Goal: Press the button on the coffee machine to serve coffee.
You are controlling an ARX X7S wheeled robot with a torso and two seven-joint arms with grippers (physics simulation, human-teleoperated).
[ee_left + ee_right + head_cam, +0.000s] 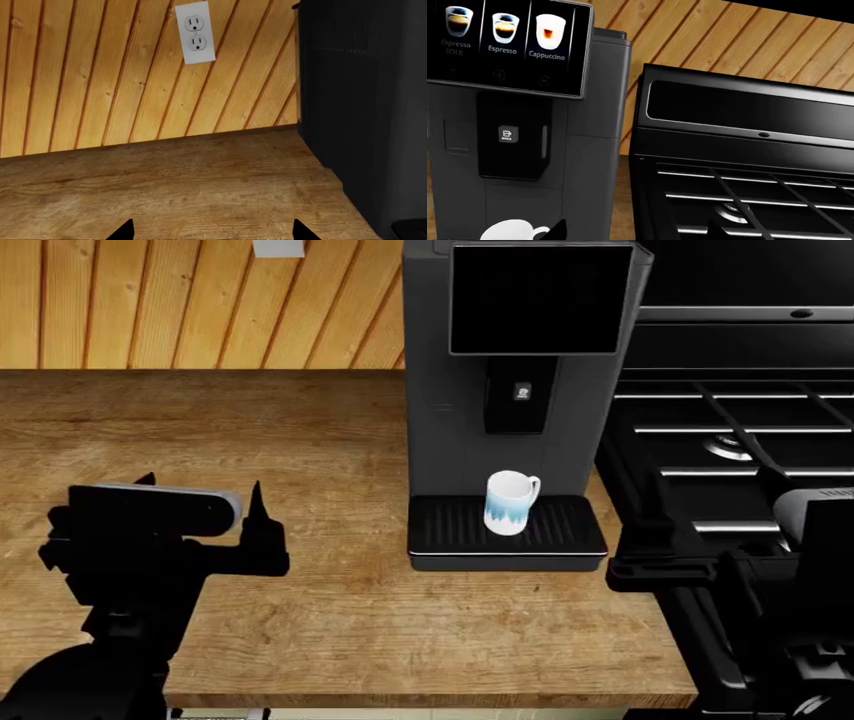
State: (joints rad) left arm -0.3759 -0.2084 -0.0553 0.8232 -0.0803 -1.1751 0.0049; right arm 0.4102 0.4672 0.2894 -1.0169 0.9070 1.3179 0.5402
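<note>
The coffee machine point(514, 390) stands at the back of the wooden counter, with a black screen point(541, 298) and a spout block that carries the small pale-grey button point(523, 392). A white mug point(510, 503) stands on its ribbed drip tray point(454, 530). In the right wrist view the button point(507, 135) sits below the lit screen point(507, 45), and the mug point(510, 231) shows at the edge. My right gripper point(637, 232) is open and empty, in front of the machine and stove, apart from the button. My left gripper point(213, 232) is open and empty over the counter, left of the machine point(360, 100).
A wide black gas stove point(747, 440) adjoins the machine on the right and also shows in the right wrist view point(747, 165). A wood-panelled wall with a white outlet point(195, 33) backs the counter point(334, 620).
</note>
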